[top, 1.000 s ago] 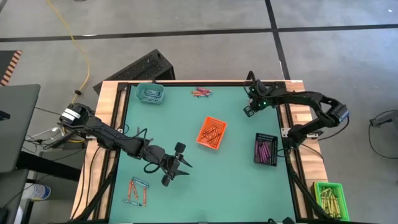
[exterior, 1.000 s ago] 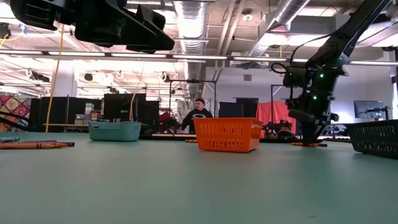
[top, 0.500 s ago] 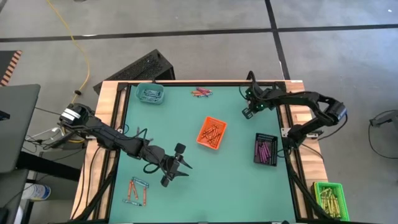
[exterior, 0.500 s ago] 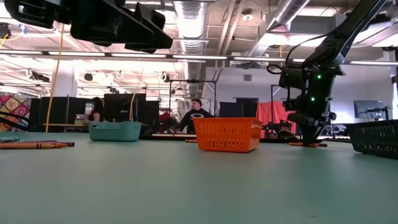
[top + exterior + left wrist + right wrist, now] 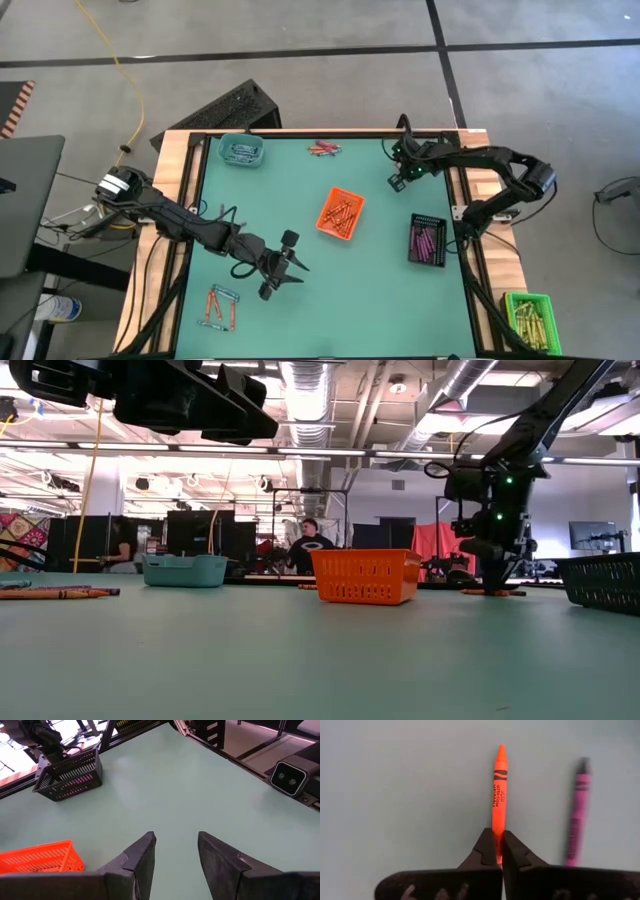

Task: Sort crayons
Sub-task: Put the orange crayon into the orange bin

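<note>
My right gripper [image 5: 400,181] is at the table's far right, pointing steeply down and shut on an orange crayon [image 5: 498,795]. A pink crayon [image 5: 576,820] lies on the table beside it, untouched. In the low view the gripper [image 5: 495,582] reaches down to the table top. My left gripper [image 5: 290,268] hovers open over the near left-centre of the table, with nothing between its fingers [image 5: 142,855]. More crayons lie in loose heaps at the far edge [image 5: 324,149] and the near left [image 5: 220,307]. My right gripper pinches the orange crayon near its blunt end [image 5: 497,837] between its two fingertips. The fingers come from above, pointing down, one on each long side. The crayon's pointed tip [image 5: 500,749] sticks out beyond the fingers. Whether it is clear of the table I cannot tell.
An orange tray [image 5: 341,213] with orange crayons stands mid-table. A black tray [image 5: 428,240] with purple crayons stands at the right. A teal tray [image 5: 241,150] sits at the far left. A green tray [image 5: 530,318] of yellow-olive sticks is off the table's near right corner. People move in the room behind.
My right gripper has shifted a little, staying low over the far right of the table.
</note>
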`<state>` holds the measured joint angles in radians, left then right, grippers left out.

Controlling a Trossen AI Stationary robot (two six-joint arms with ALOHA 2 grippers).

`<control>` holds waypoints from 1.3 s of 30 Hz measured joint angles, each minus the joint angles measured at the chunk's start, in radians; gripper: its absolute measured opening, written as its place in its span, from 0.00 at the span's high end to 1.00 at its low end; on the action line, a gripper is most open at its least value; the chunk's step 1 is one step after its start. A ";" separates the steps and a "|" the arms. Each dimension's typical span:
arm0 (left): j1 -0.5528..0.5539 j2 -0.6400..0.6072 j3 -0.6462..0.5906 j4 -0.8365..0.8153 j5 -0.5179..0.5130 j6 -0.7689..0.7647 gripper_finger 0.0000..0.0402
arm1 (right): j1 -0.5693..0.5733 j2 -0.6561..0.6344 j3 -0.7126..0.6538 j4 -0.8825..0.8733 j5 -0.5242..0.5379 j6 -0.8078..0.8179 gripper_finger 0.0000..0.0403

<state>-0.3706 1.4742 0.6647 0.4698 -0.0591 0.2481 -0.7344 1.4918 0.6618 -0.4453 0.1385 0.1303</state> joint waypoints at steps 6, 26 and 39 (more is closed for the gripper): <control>0.000 0.000 0.000 0.000 0.000 -0.003 0.65 | 0.077 0.005 0.068 -0.009 -0.073 -0.025 0.99; 0.000 0.000 0.000 -0.048 -0.008 -0.034 0.65 | 0.429 0.000 0.256 0.032 -0.061 -0.300 0.99; 0.000 0.000 0.000 -0.121 -0.008 -0.078 0.65 | 0.650 0.001 0.279 0.195 -0.057 -0.624 0.99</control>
<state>-0.3708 1.4742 0.6647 0.3490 -0.0673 0.1701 -0.0842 1.4929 0.9409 -0.2505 0.0811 -0.4938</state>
